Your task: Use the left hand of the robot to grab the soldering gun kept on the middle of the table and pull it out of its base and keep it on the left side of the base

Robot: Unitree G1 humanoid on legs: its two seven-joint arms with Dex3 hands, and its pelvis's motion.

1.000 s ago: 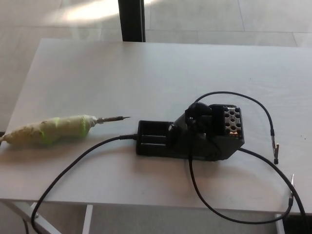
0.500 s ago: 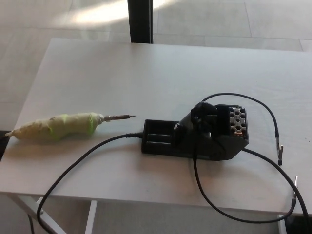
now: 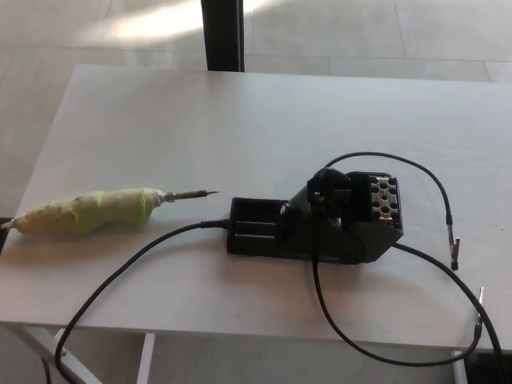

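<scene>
One soldering gun (image 3: 88,211) lies flat on the white table (image 3: 240,120), well left of the black base (image 3: 320,220), metal tip pointing right toward it. Its handle is wrapped in pale yellow-green material. A black cable (image 3: 128,268) runs from the base's left end off the front edge. Two clip leads (image 3: 453,240) trail right. Neither robot hand appears, so finger state is unknown.

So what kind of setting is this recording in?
Probably an electronics or lab workbench indoors: a pale table holds a soldering gun with a wrapped handle, its black base with cables, and clip leads at the right edge. A tiled floor shows behind.
</scene>
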